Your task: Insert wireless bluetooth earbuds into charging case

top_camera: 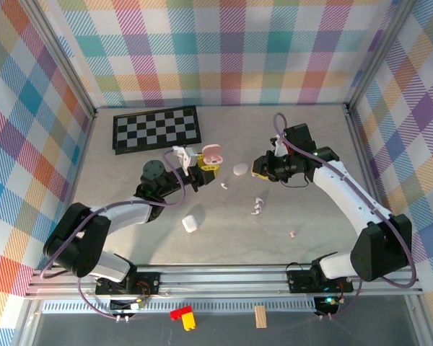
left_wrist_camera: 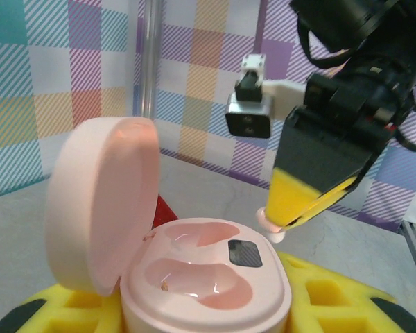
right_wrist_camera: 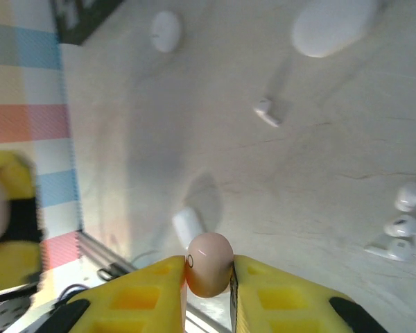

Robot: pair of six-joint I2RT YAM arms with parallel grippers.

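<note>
- Table (top_camera: pixel 224 245): pale grey, marbled top.
- Checkerboard (top_camera: pixel 156 128): lies flat at the far left.
- Oval case (top_camera: pixel 241 169): white, closed, mid-table.
- Single earbud (top_camera: pixel 224 185): white, just near-left of the oval case.
- Three earbuds (top_camera: pixel 257 206): white, clustered, right of centre.
- Near case (top_camera: pixel 189 223): white, left of centre.
- Pink bit (top_camera: pixel 293 233): tiny, near right.

From the left wrist, the pink case (left_wrist_camera: pixel 208 277) runs off the bottom edge, its base sunk between the yellow pads (left_wrist_camera: pixel 333 298). The pink earbud (left_wrist_camera: pixel 270 226) is mostly swallowed by the right gripper (left_wrist_camera: pixel 290 214). From the right wrist, the left gripper (right_wrist_camera: pixel 1 215) is a yellow blur cut by the left edge, a white case (right_wrist_camera: pixel 331 24) is clipped at the top, and three white earbuds (right_wrist_camera: pixel 405 225) cluster at the right edge. From above, a pinkish speck (top_camera: pixel 293 233) is too small to name.
</note>
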